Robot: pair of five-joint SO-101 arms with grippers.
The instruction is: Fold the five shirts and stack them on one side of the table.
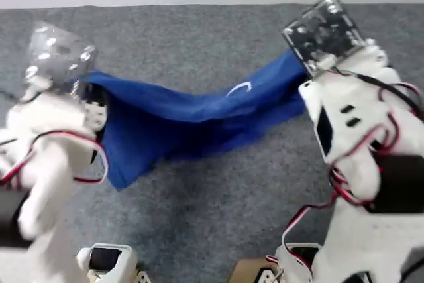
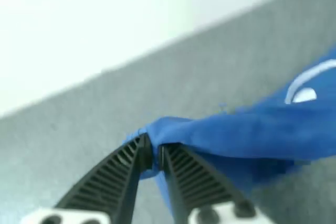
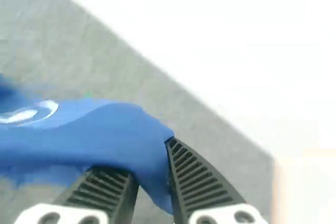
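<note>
High view: holding one blue shirt (image 1: 192, 120) up by both ends, sagging over the grey table (image 1: 199, 223); probably the start of folding, so next lay it flat and smooth. Closer in the wrist views, hidden from above: pinched tight in the left gripper (image 2: 152, 153) and the right gripper (image 3: 149, 158), both closed on cloth.

The left gripper (image 2: 151, 153) pinches an edge of the blue shirt (image 2: 252, 135) above the grey table (image 2: 79, 129).
</note>
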